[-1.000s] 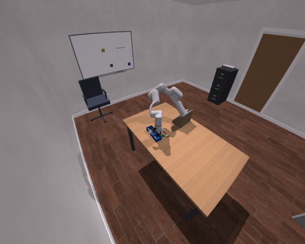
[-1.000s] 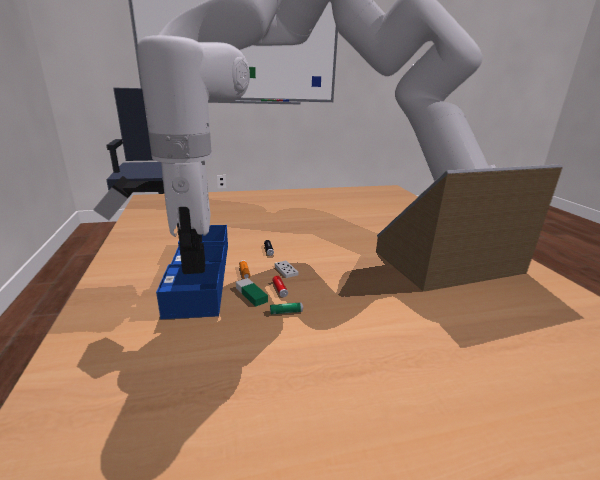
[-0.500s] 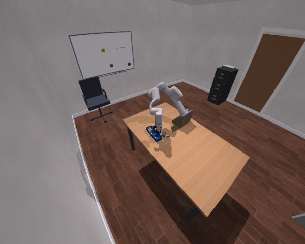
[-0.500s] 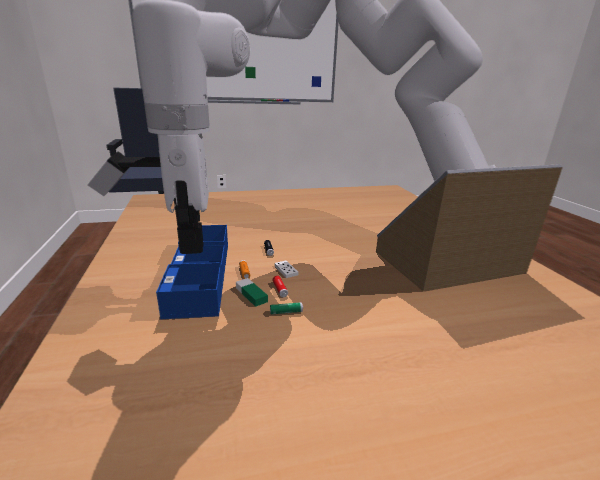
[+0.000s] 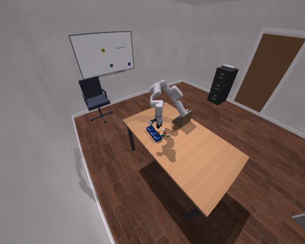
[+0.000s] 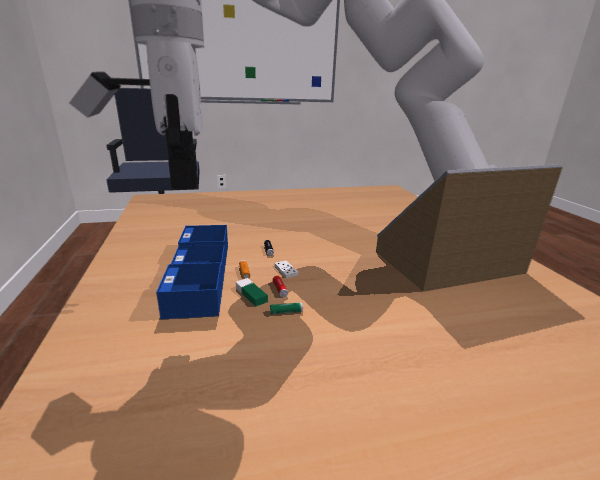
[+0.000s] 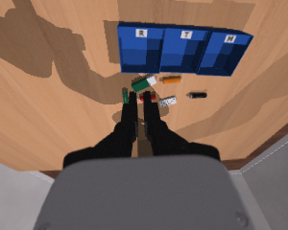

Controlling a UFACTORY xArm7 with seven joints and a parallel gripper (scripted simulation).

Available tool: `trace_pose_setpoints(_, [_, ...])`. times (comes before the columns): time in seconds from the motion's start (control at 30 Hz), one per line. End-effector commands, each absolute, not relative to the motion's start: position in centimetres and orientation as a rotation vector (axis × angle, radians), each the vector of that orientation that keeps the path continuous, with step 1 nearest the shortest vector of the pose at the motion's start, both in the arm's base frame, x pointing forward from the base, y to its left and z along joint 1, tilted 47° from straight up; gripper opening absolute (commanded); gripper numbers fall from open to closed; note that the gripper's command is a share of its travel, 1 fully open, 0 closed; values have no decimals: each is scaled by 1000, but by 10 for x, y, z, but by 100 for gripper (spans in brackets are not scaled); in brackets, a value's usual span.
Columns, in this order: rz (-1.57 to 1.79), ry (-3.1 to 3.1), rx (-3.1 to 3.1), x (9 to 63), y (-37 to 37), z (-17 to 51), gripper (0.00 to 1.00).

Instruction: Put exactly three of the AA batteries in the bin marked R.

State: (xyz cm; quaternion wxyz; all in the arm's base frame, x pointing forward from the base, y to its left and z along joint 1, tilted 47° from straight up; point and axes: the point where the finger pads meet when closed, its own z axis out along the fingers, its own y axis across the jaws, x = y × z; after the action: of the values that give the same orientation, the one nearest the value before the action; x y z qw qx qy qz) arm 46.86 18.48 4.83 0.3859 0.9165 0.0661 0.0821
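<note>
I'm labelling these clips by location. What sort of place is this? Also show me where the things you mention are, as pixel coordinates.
Probably an office: a whiteboard (image 5: 89,57) (image 6: 290,41) on the wall, a swivel chair (image 5: 97,101) (image 6: 137,175) and a filing cabinet (image 5: 219,85).
</note>
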Motion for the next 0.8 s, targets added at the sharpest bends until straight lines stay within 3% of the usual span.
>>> trace_pose_setpoints(0.0, [208,166,2331,466,195,59,7])
trace_pose_setpoints(0.37, [208,166,2331,466,195,59,7])
trace_pose_setpoints(0.4, [183,224,2324,463,187,60,28])
trace_pose_setpoints(0.77, [36,547,2256,434,118,68,28])
